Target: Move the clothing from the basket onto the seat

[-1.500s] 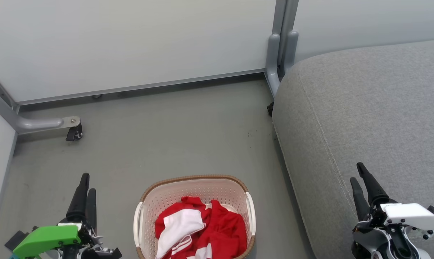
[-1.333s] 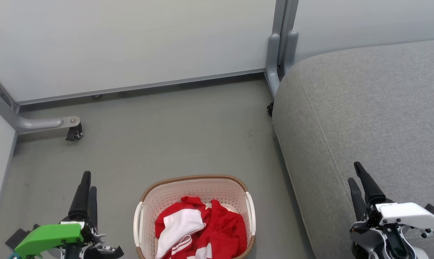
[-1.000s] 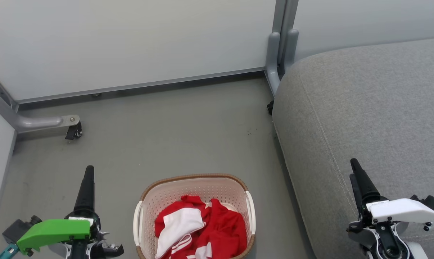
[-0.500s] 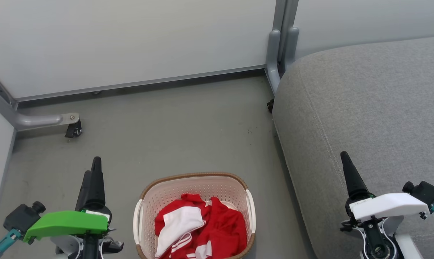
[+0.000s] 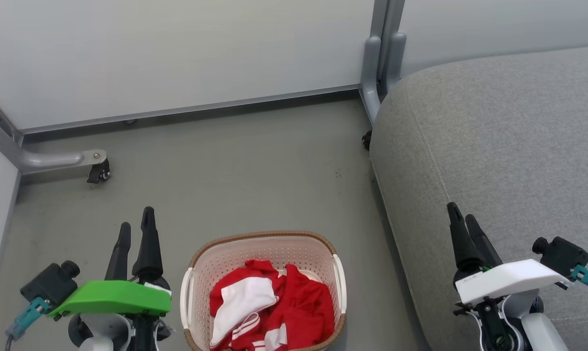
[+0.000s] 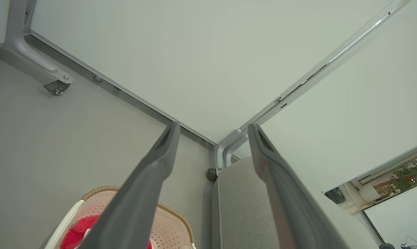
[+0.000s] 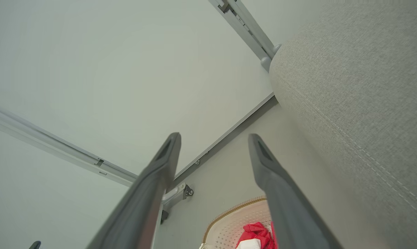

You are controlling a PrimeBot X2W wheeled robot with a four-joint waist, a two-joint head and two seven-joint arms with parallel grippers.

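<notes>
Clothing heaped in basket beside seat | left gripper, right gripper flank it — both parted, empty, likely poised to reach

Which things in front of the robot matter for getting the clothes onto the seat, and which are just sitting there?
Part of the job:
- clothing, in the basket
- seat
- left gripper and right gripper, both open and empty

Just there:
- wall panels
- caster wheel
- floor
</notes>
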